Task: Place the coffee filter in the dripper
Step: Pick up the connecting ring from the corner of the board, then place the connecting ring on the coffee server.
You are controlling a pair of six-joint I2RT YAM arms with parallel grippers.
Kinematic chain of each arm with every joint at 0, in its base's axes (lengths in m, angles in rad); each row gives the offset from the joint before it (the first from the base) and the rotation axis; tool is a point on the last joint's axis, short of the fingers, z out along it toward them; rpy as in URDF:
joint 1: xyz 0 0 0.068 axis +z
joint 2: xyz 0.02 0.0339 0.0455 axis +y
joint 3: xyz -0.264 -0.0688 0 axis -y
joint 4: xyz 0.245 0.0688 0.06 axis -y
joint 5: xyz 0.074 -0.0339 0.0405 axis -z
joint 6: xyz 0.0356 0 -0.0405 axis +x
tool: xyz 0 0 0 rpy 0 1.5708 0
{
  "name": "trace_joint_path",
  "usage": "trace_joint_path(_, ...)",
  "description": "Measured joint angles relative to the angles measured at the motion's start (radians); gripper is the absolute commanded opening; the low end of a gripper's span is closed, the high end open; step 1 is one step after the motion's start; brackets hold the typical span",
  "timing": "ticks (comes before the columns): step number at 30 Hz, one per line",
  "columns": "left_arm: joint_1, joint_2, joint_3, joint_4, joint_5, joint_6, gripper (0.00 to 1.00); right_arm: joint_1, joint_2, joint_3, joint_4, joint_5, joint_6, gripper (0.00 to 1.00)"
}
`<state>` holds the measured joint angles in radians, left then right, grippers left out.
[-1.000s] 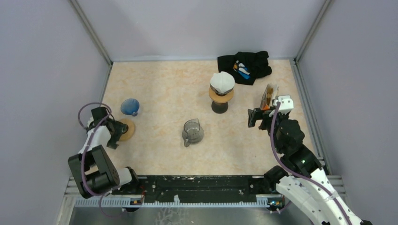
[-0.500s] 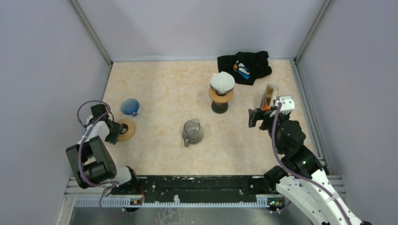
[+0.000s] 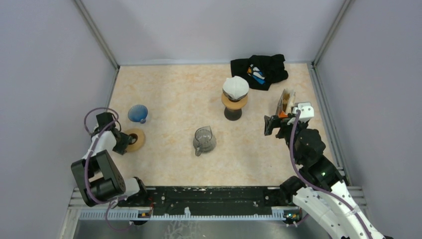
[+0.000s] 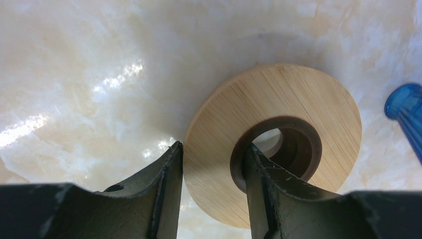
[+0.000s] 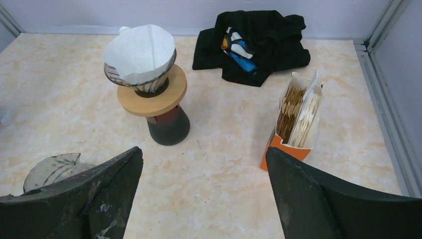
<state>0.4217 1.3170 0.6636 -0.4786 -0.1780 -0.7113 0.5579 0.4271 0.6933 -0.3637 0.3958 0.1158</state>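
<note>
While pinching wooden ring (image 4: 298,94) in narrowed left claw (image 4: 213,164), right claw (image 5: 203,154) wide and empty, probably needs level lift next.

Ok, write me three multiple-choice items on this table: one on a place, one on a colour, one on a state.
1. Where does the white paper filter sit? A) in the glass pitcher B) in the glass dripper atop the dark stand C) on the black cloth
2. What colour is the ribbed cone beside the flat wooden ring? A) red B) green C) blue
3. How is the right gripper? A) wide open, empty B) shut on the filter box C) shut on the wooden ring
1 B: the filter lines that dripper. 2 C: it shows blue from above. 3 A: its fingers stand far apart, nothing between.
</note>
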Motion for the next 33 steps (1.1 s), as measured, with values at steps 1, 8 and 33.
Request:
trace_joint_path(1,0.0,-0.009,-0.004,-0.007,0.009,0.007,0.35,0.0,-0.002,0.0,0.0,0.0,0.0,0.93)
trace_joint_path(8,0.0,-0.081,-0.027,-0.057,0.099,0.05,0.32,0.0,-0.003,0.0,0.0,0.003,0.0,0.94)
trace_joint_path(33,-0.396,-0.299,0.019,-0.225,0.215,0.071,0.38,0.0,-0.006,-0.014,-0.003,0.055,-0.001,0.93)
